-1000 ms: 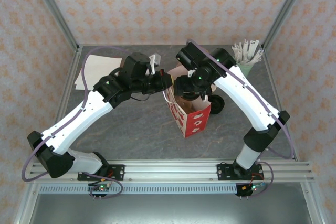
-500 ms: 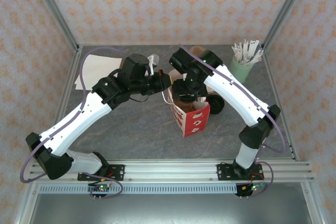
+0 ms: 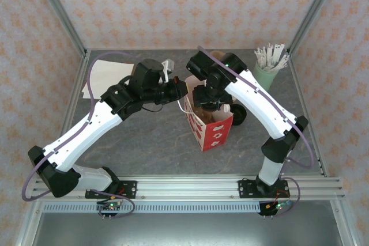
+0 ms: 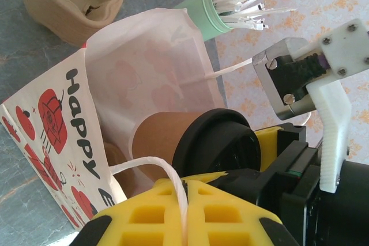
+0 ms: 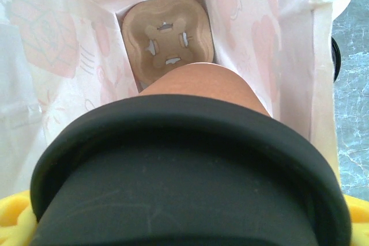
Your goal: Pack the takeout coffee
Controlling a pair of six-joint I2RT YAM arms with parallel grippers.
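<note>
top view
- right gripper (image 3: 205,103): over the last second you have lowered it slightly; it now sits over the open mouth of the bag (image 3: 214,133), wrist pointing down into it
- left gripper (image 3: 182,88): has not shifted; pinched on the string handle (image 3: 184,105) at the bag's left lip, keeping the mouth open for you
- bag: upright, same spot on the table (image 3: 144,136)
- green cup (image 3: 266,74) of paper-wrapped sticks: back right, well apart from the bag

left wrist view
- left fingers (image 4: 144,217): narrow, closed together on the white string, which runs out between them
- coffee cup (image 4: 158,136): brown sleeve, black lid (image 4: 216,142); the sleeve end is already inside the bag's mouth, against the white inner wall
- spare tray (image 4: 75,1): brown pulp, on the table beyond the bag

right wrist view
- right fingers (image 5: 11,220): wide, one at each side of the lid, clamped on it; the cup is held
- tray (image 5: 167,36): a second pulp one, flat on the bag's floor; the cup's base hangs above it, apart from it, not yet seated

what the change means
- the cup was already over the mouth and has come slightly lower, so the packing looks close to done
- what is left, by my reading: lower it straight onto the tray, then spread your right fingers
- hold the handle until then, or the paper walls may fold in on the cup
</note>
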